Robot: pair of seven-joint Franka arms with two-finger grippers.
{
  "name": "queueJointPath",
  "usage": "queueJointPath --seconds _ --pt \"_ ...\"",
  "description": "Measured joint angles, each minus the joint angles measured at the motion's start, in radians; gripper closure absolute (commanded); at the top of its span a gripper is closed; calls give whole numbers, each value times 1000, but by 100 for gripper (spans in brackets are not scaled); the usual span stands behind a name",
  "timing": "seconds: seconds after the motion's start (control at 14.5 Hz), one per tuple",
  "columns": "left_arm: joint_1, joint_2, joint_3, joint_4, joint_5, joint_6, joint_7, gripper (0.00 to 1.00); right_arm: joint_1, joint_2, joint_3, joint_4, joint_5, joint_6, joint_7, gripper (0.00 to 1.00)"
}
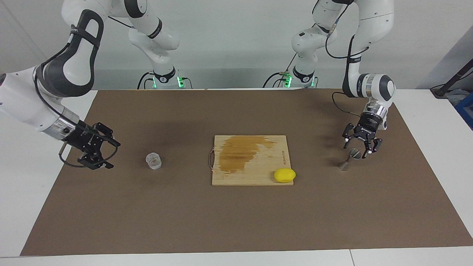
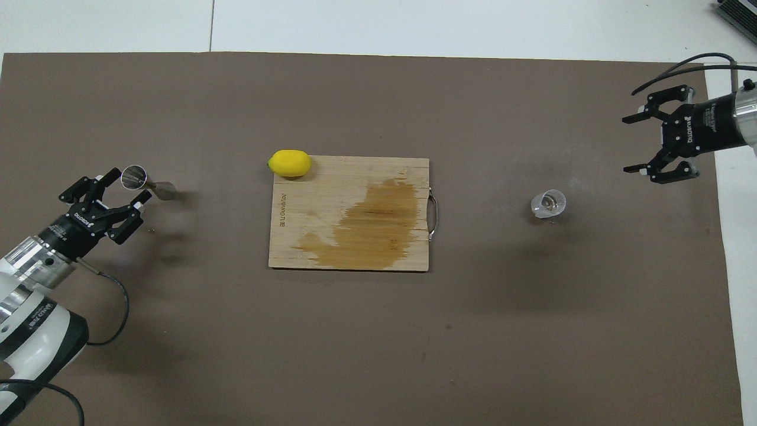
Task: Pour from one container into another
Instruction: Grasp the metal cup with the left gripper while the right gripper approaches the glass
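Seen from the facing view, the small clear textured glass tumbler (image 1: 153, 161) stands upright on the brown table mat (image 1: 236, 221), at nine o'clock from the stained bamboo cutting board (image 1: 251, 173). The right gripper (image 1: 111, 154) hovers high over the mat at nine o'clock from the tumbler, well apart from it, jaws spread wide and holding nothing. At three o'clock from the board stands the small silver hourglass-shaped metal jigger (image 1: 344, 166), its base on the mat. The left gripper (image 1: 357, 149) points nearly sideways at the jigger's upper cone, fingers parted to either side of the rim, not clamped on it. A yellow lemon (image 1: 284, 175) lies on the board's corner at five o'clock.

Next, from overhead, the jigger (image 2: 135, 177) shows its open mouth at nine o'clock from the board (image 2: 355, 177), with the left gripper (image 2: 126, 189) straddling it loosely. The tumbler (image 2: 548, 203) sits at three o'clock; the right gripper (image 2: 628, 145) hangs at two o'clock from it, released. The lemon (image 2: 289, 163) is at the board's eleven o'clock corner.
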Motion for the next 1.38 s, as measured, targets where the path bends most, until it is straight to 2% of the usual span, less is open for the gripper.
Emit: queueJointPath --seconds 0.41,0.69,1.03,1.38 --pt "-15 4 -3 7 -19 13 1 20 -30 22 0 -48 10 -2 26 5" --pt "-27 9 -3 10 -28 16 2 30 -33 34 1 -73 35 -16 -81 3" --pt "-27 11 -2 11 -29 18 2 33 -38 45 1 -114 71 -21 -197 0" --pt "-27 12 -1 12 -29 21 2 36 -39 43 1 -148 72 -21 -209 0"
